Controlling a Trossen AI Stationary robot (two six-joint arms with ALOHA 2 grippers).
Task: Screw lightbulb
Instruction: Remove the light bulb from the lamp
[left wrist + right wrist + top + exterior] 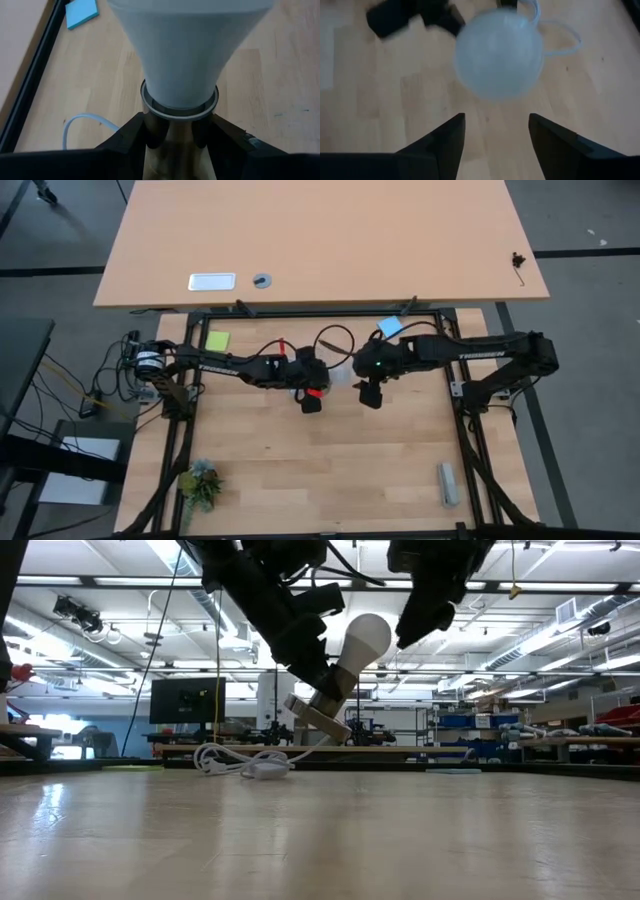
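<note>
While the lightbulb (pixel 362 638) is seated by its neck in the greyish socket base (pixel 322 716), the whole assembly is held tilted above the desk (pixel 320 840), clear of the wood, as the low view shows. The left gripper (pixel 178 134) is closed on the socket base just below the bulb's neck, its dark fingers (pixel 129 135) pressed against either side of the socket collar. The bulb's white dome is pointed up and toward the right arm.

The right gripper (pixel 496 132) is held just beside the bulb's rounded end without touching it; its fingers (pixel 451 135) are spread apart with bare desk seen between them and nothing held. Seen from above, both grippers are met near the middle of the desk's far half, the left gripper (pixel 308 392) and the right gripper (pixel 371 392) close together with the bulb (pixel 336 374) between them.

A looped white cable (pixel 245 762) is laid on the desk behind the socket. A blue sticky note (pixel 389 327) is seen near the far edge, a green one (pixel 217 340) at the far left, a plant sprig (pixel 199 482) at the near left and a small grey block (pixel 447 483) at the near right.
</note>
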